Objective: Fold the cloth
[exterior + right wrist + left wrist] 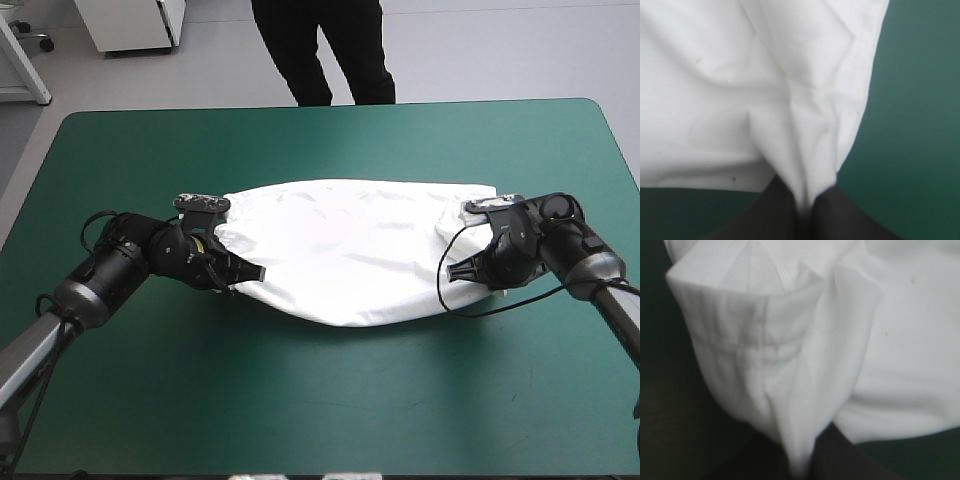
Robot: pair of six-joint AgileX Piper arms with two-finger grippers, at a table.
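The white T-shirt (345,248) lies stretched sideways across the middle of the teal-green table, its lower edge sagging toward the front. My left gripper (243,275) pinches its left end, and in the left wrist view a hemmed fold of the T-shirt (770,355) runs down between the black fingers (850,460), which are all but shut on it. My right gripper (462,270) holds the right end. In the right wrist view the T-shirt (790,90) gathers to a point between that gripper's fingers (840,220), also nearly shut.
The teal-green cover (330,400) lies bare in front of the T-shirt, and behind it up to the far edge (330,105). In the right wrist view the cover (920,125) shows beside the cloth's edge.
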